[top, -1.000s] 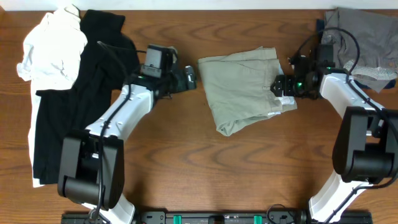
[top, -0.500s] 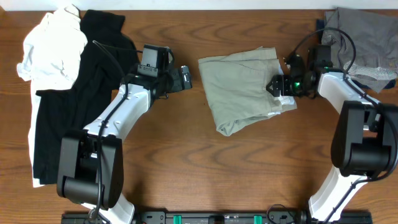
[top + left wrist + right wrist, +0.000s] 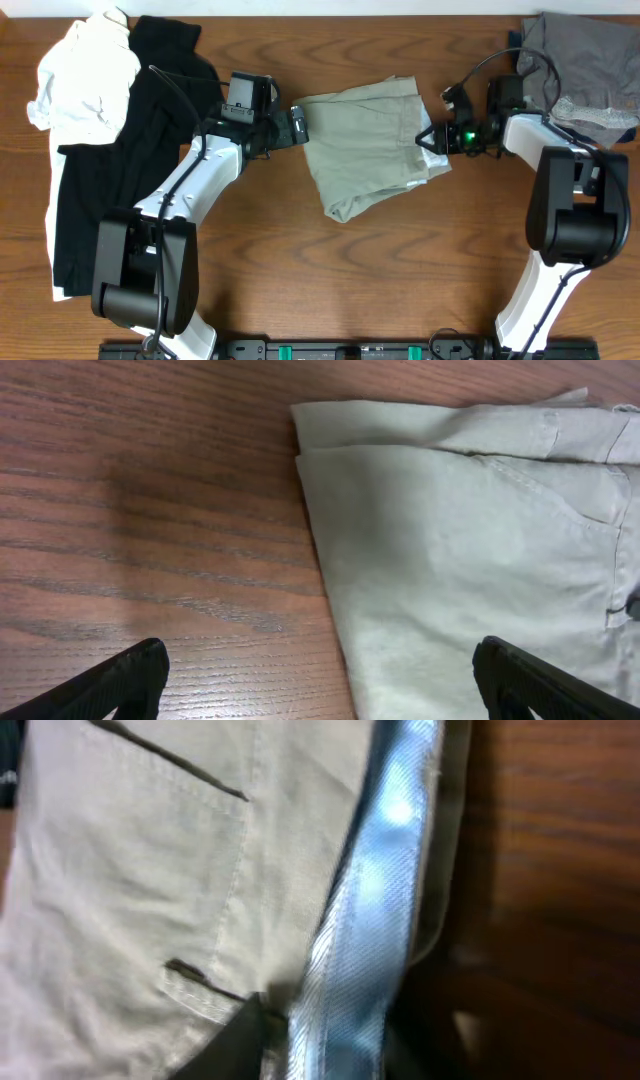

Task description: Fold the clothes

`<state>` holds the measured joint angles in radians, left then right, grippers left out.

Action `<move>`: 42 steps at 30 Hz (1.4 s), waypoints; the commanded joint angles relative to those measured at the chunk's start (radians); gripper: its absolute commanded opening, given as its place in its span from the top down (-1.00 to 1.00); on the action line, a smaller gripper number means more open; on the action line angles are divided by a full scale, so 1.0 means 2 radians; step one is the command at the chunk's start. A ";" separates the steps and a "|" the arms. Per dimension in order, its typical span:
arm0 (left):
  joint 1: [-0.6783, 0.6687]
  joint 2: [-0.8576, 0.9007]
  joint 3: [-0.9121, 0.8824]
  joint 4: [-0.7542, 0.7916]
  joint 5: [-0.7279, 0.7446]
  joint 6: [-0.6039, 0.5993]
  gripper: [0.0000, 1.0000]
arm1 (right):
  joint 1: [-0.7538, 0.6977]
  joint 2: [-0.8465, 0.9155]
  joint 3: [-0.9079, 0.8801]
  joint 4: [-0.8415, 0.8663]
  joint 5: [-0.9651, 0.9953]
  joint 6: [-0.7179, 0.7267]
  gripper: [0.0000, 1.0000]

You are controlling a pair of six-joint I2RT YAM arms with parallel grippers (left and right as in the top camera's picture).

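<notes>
Trousers are sliding toward nine o'clock; my right gripper is pinching them, my left gripper is holding its fingers apart.

Your folded khaki trousers sit mid-tabletop. Your left end effector is right at their left edge. The right end effector looks pinched on the right edge, hard to say from up top. White garment and black garment are piled far left, grey garment top right.
</notes>
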<state>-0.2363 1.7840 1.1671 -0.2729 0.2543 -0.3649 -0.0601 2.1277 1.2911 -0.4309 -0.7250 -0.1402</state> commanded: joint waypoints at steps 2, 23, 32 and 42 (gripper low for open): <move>0.001 -0.013 0.006 -0.002 -0.008 0.007 -0.96 | 0.021 0.034 -0.023 -0.007 -0.006 0.002 0.78; 0.001 -0.013 0.006 -0.007 -0.010 0.006 -0.95 | 0.055 -0.007 -0.023 0.021 0.148 0.220 0.97; 0.001 -0.013 0.006 -0.007 -0.010 0.006 -0.96 | 0.059 -0.084 -0.023 -0.005 0.245 0.083 0.97; 0.001 -0.013 0.006 -0.007 -0.010 0.006 -0.96 | 0.060 -0.126 -0.023 -0.068 0.245 0.001 0.46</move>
<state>-0.2363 1.7840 1.1671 -0.2844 0.2470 -0.3653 0.0658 1.8942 1.2530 -0.5526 -0.2592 -0.0650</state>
